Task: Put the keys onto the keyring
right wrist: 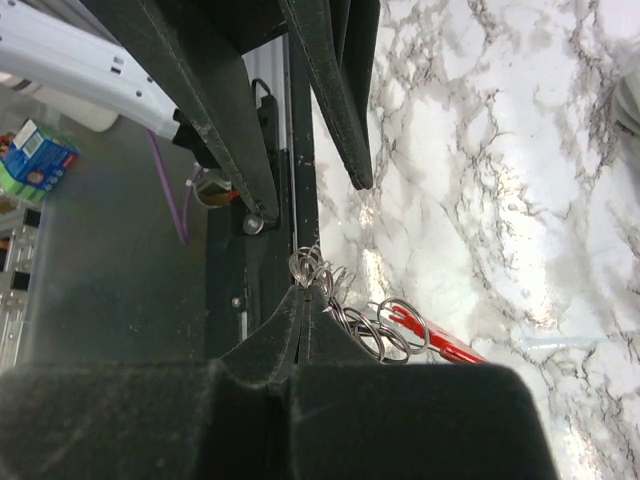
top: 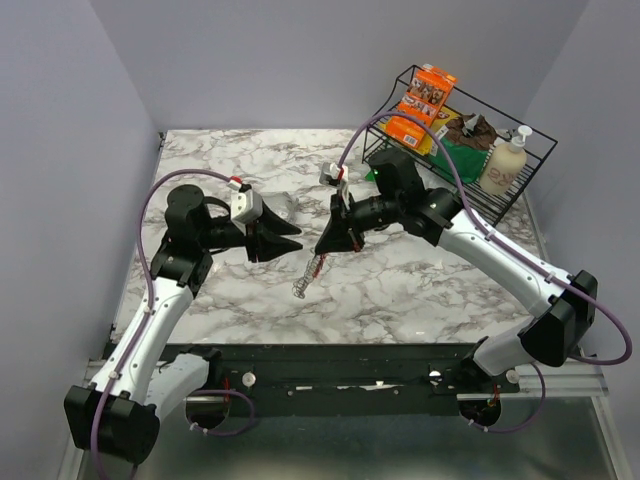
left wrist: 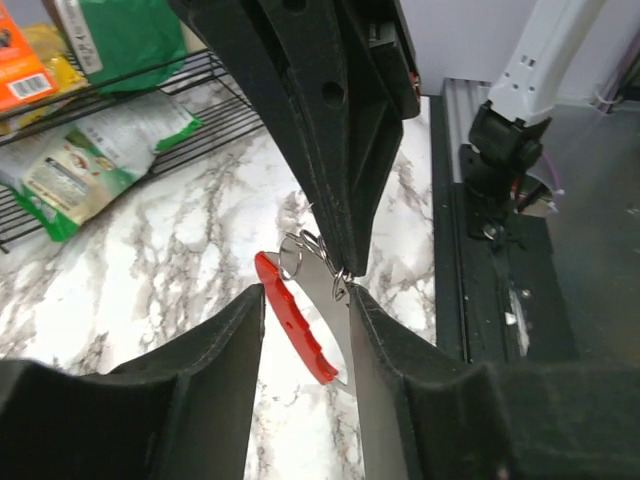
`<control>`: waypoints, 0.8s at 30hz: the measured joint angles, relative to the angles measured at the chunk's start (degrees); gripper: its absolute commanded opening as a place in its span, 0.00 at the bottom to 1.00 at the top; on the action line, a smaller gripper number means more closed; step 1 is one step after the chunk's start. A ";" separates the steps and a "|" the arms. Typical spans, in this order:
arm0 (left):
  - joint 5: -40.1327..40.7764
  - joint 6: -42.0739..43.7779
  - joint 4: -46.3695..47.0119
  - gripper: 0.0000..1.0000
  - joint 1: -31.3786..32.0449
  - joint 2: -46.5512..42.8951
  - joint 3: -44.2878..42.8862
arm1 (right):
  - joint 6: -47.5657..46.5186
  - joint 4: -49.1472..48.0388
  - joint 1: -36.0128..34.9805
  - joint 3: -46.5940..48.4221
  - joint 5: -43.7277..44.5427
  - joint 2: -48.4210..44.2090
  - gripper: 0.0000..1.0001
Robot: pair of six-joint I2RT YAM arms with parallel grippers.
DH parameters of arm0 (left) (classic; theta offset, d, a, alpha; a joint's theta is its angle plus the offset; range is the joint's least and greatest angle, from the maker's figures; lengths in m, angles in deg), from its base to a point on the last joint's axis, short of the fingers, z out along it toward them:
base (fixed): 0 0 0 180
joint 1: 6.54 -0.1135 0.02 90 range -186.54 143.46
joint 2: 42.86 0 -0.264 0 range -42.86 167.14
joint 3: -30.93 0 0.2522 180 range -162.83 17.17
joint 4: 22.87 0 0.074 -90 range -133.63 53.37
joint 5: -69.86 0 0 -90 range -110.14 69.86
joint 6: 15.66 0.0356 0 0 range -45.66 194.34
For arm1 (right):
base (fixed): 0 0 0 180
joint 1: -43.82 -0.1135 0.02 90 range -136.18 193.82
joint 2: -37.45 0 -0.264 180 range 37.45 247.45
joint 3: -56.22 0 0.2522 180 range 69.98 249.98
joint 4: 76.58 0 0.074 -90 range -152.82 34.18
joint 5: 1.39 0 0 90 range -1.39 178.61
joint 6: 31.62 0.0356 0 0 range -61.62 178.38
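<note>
Keyring (left wrist: pixel 297 322) dangles from the right gripper (right wrist: pixel 302 296), whose black jaws are pinched tight on its tangle of thin silver wire rings; the glossy red curved strip hangs just below that gripper. Left gripper (left wrist: pixel 307 295), just beside the right gripper, stands part open in front of the strip and a flat silver blade (left wrist: pixel 340 335), perhaps brushing the blade.

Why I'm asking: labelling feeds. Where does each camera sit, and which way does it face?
Top external: high behind the bases, looking down on the white marble table; both arms show.
Left wrist: looks rightward at the right gripper; own left gripper open below.
Right wrist: faces the table's near edge; own shut fingers pinch the red-and-silver keyring bundle.
Shared: all show that bundle.
</note>
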 measured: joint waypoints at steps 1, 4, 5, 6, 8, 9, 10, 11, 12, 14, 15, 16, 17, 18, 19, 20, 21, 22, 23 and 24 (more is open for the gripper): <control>-0.61 0.37 -0.70 0.40 0.24 0.35 -0.42 | -0.59 0.61 0.00 0.02 -0.20 0.02 0.01; -2.71 2.32 -4.04 0.37 1.22 2.08 -2.23 | -2.27 2.80 0.00 0.11 -1.09 0.20 0.01; -3.32 3.21 -5.49 0.37 1.66 2.84 -3.15 | -2.73 3.48 0.00 0.22 -1.36 0.35 0.01; -3.80 3.96 -6.64 0.37 2.03 3.48 -3.85 | -3.21 4.26 0.00 0.48 -1.62 0.57 0.01; -4.55 5.79 -9.16 0.37 2.93 4.76 -5.29 | -3.96 5.25 0.00 0.87 -2.05 0.94 0.01; -4.85 6.80 -10.67 0.37 3.32 5.42 -6.03 | -4.22 5.55 0.00 0.98 -2.25 1.03 0.00; -5.01 7.58 -11.63 0.37 3.61 5.81 -6.47 | -4.46 5.92 0.00 1.09 -2.38 1.07 0.01; -5.09 8.70 -13.31 0.37 4.00 6.34 -7.08 | -4.68 6.27 0.00 1.18 -2.49 1.09 0.01; -5.11 9.64 -14.53 0.38 4.35 6.75 -7.52 | -4.83 6.58 0.00 1.36 -2.58 1.16 0.01; -5.16 11.39 -16.83 0.40 5.09 7.48 -8.22 | -5.18 7.04 0.00 1.77 -2.64 1.25 0.00; -5.16 12.24 -17.88 0.40 5.44 7.80 -8.50 | -5.25 7.15 0.00 1.90 -2.71 1.25 0.01; -5.14 12.90 -18.86 0.41 5.75 8.11 -8.74 | -5.31 7.19 0.00 1.95 -2.78 1.25 0.01; -5.14 13.81 -20.13 0.40 6.14 8.55 -9.11 | -5.42 7.30 0.00 1.95 -2.80 1.25 0.01; -5.14 14.67 -21.22 0.40 6.43 8.92 -9.40 | -5.51 7.48 0.00 1.95 -2.80 1.25 0.01; -5.11 15.54 -22.32 0.39 6.71 9.33 -9.68 | -5.57 7.65 0.00 1.95 -2.80 1.27 0.01; -5.14 16.31 -23.30 0.38 6.93 9.68 -9.97 | -5.62 7.72 0.00 1.95 -2.80 1.27 0.01; -5.11 16.81 -23.96 0.36 7.10 9.90 -10.10 | -5.62 7.78 0.00 1.95 -2.80 1.27 0.00; -5.09 17.51 -24.87 0.35 7.37 10.14 -10.19 | -5.62 7.82 0.00 1.95 -2.80 1.29 0.01; -5.03 18.10 -25.57 0.34 7.54 10.27 -10.19 | -5.62 7.89 0.00 1.95 -2.80 1.29 0.01; -5.01 18.53 -26.03 0.34 7.67 10.38 -10.19 | -5.62 7.96 0.00 1.95 -2.80 1.29 0.00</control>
